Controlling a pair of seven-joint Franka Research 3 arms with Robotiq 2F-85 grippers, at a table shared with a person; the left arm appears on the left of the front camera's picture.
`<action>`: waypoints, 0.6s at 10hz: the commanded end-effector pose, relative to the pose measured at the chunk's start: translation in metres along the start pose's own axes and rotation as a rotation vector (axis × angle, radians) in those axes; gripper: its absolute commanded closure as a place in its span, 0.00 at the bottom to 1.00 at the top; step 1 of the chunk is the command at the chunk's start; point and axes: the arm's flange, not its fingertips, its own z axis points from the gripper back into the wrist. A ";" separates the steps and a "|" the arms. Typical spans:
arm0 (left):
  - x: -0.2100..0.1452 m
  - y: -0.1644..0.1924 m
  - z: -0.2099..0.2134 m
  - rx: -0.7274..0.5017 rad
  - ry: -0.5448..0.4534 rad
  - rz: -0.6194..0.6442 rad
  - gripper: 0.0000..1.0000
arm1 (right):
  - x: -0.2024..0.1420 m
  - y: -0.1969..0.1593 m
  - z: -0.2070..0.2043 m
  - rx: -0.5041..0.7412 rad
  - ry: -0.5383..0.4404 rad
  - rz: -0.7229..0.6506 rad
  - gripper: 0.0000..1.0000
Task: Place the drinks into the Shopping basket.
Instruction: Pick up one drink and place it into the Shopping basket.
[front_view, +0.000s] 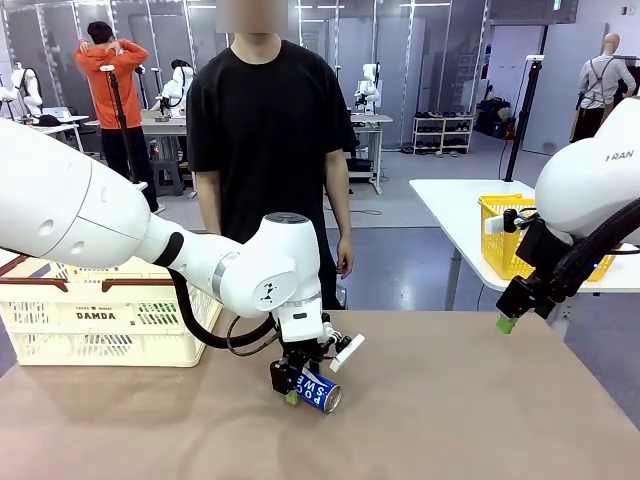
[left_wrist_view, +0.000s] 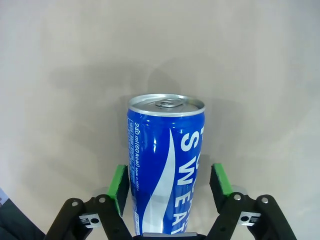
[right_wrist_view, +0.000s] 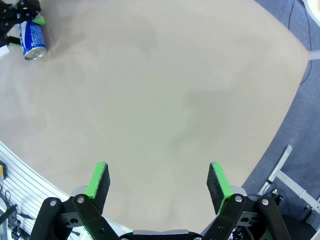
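A slim blue can (front_view: 320, 390) with a silver top lies on its side on the brown table, near the front middle. My left gripper (front_view: 300, 385) is down over it. In the left wrist view the can (left_wrist_view: 165, 165) is in the space between the green pads (left_wrist_view: 120, 187) of the left gripper (left_wrist_view: 170, 185), which do not yet grip its sides. The cream Shopping basket (front_view: 100, 315) marked DAMDA stands at the table's left edge. My right gripper (front_view: 507, 322) hangs open above the right edge; in its own view the right gripper (right_wrist_view: 159, 185) holds nothing, and the can (right_wrist_view: 32, 37) lies far off.
A person in a black shirt (front_view: 270, 150) stands at the far side, arms down. A yellow mesh basket (front_view: 500, 240) sits on a white table at the back right. Bare tabletop (front_view: 470, 400) stretches between the can and the right arm.
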 end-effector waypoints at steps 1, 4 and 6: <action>0.003 -0.001 0.000 0.014 -0.012 -0.004 0.37 | 0.000 -0.002 0.002 0.002 0.004 0.010 0.03; 0.009 0.000 0.005 0.008 -0.036 -0.028 0.73 | 0.000 -0.002 0.002 0.002 0.004 0.010 0.03; 0.015 0.002 0.017 -0.007 -0.049 -0.057 0.92 | 0.000 -0.002 0.002 0.002 0.004 0.010 0.03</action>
